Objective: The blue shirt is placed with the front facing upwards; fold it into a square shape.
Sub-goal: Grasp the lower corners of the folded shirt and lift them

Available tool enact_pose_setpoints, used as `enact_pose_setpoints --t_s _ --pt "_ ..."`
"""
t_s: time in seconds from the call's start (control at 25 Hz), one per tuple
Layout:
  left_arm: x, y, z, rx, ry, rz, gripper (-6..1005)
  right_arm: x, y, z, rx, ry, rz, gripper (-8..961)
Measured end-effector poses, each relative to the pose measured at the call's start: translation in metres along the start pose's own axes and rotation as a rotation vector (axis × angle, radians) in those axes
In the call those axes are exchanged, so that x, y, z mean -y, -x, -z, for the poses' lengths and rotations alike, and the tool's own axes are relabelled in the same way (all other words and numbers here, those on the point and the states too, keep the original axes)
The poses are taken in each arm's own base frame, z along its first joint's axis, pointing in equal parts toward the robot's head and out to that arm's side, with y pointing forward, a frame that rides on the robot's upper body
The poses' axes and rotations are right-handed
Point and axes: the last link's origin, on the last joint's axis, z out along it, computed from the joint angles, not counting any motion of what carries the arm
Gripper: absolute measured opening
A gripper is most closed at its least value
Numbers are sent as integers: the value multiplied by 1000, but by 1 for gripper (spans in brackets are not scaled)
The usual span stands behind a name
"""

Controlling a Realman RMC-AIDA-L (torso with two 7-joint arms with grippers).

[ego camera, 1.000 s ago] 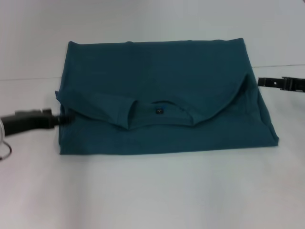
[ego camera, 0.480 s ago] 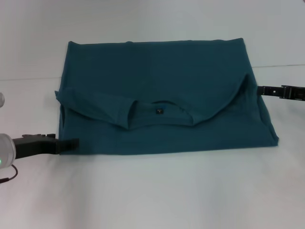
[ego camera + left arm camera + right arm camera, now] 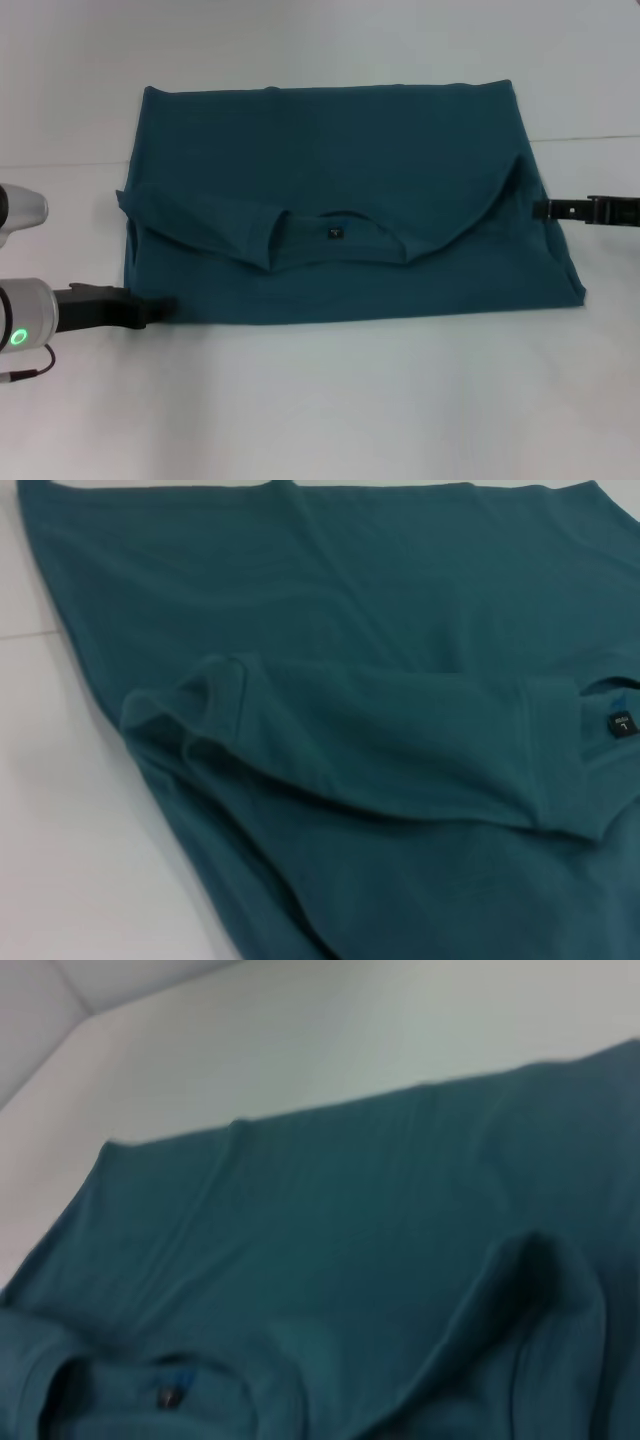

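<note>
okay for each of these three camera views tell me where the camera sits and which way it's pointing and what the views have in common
Head view: from the robot's head, forward and down at the blue shirt on the white table; left gripper at its near left corner, right gripper at its right edge.
Left wrist view: on the left arm, across the folded sleeve; no gripper visible.
Right wrist view: on the right arm, across the shirt; no gripper visible.
Shared: all three show the neck label.
</note>
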Motion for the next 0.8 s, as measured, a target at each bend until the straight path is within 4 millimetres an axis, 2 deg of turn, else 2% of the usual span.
enact_pose_setpoints --t_s 0.2,0.32,0.8 --pt "0 -2 0 -3 0 -1 494 8 1 10 -132 -38 -19 863" --pt "-1 -5 -1 -5 2 -5 382 8 3 10 -207 -79 -18 863" --pt "-2 -6 -1 -6 9 1 58 -10 0 -19 -303 -111 30 861"
